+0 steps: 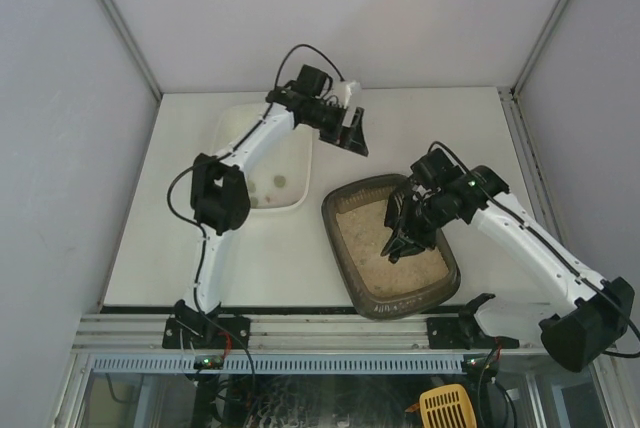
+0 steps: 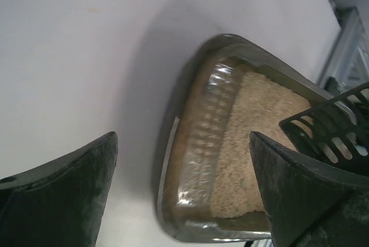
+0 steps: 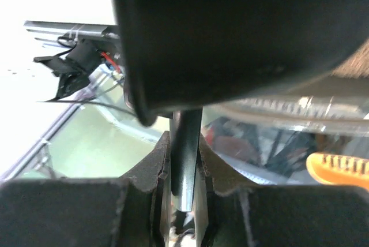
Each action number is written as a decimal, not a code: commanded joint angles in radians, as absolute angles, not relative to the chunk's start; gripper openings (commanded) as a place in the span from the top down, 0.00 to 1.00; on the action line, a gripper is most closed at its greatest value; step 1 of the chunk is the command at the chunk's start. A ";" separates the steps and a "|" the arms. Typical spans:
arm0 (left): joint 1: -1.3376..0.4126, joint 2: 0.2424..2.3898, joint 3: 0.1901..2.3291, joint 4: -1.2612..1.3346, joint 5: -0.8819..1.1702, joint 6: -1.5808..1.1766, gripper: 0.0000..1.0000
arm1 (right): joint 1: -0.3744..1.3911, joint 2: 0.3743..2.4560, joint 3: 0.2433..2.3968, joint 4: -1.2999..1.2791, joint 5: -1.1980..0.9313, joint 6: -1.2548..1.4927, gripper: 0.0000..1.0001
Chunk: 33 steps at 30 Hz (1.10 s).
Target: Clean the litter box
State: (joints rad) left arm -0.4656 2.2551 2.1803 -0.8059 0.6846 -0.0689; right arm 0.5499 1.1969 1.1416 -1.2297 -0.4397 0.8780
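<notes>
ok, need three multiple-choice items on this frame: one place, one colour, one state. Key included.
1. In the top view, where is the white rectangular plastic tub relative to the dark brown-grey rectangular plastic litter box?
A) to its right
B) to its left and farther from the arm bases
C) stacked inside it

2. What colour is the sandy litter?
A) beige
B) blue
C) black

3. What state is the right gripper in?
A) open and empty
B) open over the tub
C) shut on the handle of the black slotted plastic scoop

Key: 1 B, the tub sits up and left of the box; 2 A, the left wrist view shows beige grains; 3 C, the right wrist view shows both fingers pinching the dark handle.
</notes>
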 commanded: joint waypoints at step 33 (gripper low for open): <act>-0.611 2.280 1.874 -0.688 0.907 0.081 0.01 | 0.843 1.233 0.895 -0.591 -0.242 2.033 1.00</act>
State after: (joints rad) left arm -0.5678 2.2803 1.9133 -0.6590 0.9989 0.0822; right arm 0.7952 1.2133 0.9367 -0.8162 -0.2840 1.8271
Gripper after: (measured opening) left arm 0.983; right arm 0.128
